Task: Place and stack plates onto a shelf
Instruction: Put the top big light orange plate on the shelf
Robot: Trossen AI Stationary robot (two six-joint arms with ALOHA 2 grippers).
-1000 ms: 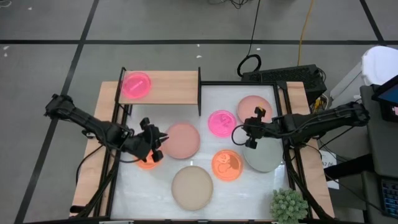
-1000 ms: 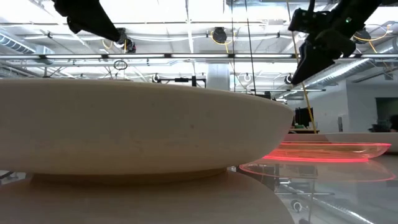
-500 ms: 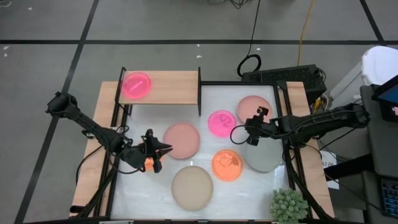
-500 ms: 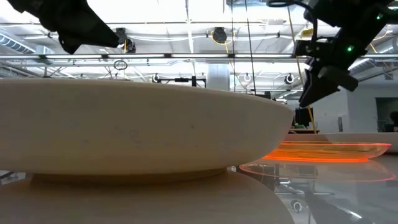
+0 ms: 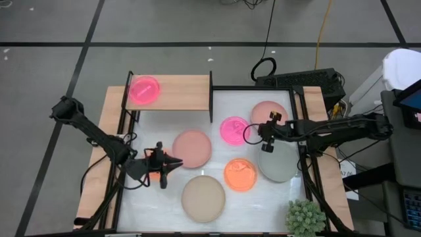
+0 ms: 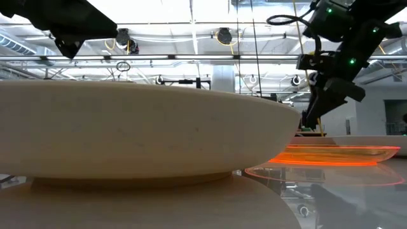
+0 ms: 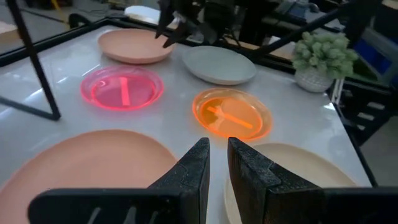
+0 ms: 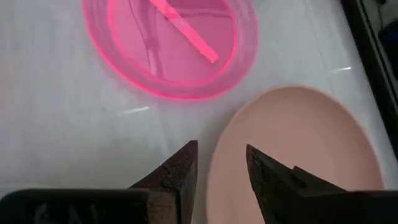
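From where I sit, the left gripper hangs at the table's 8 o'clock with its fingers slightly open and empty, above a small orange plate. The right gripper sits at 2 o'clock, partly open and empty, over the edge of a dusty-pink plate beside a neon pink plate. The shelf at 11 o'clock holds one pink plate.

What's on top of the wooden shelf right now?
One neon pink plate sits at the left end of the shelf. The rest of the board is bare; nothing is stacked on that plate.
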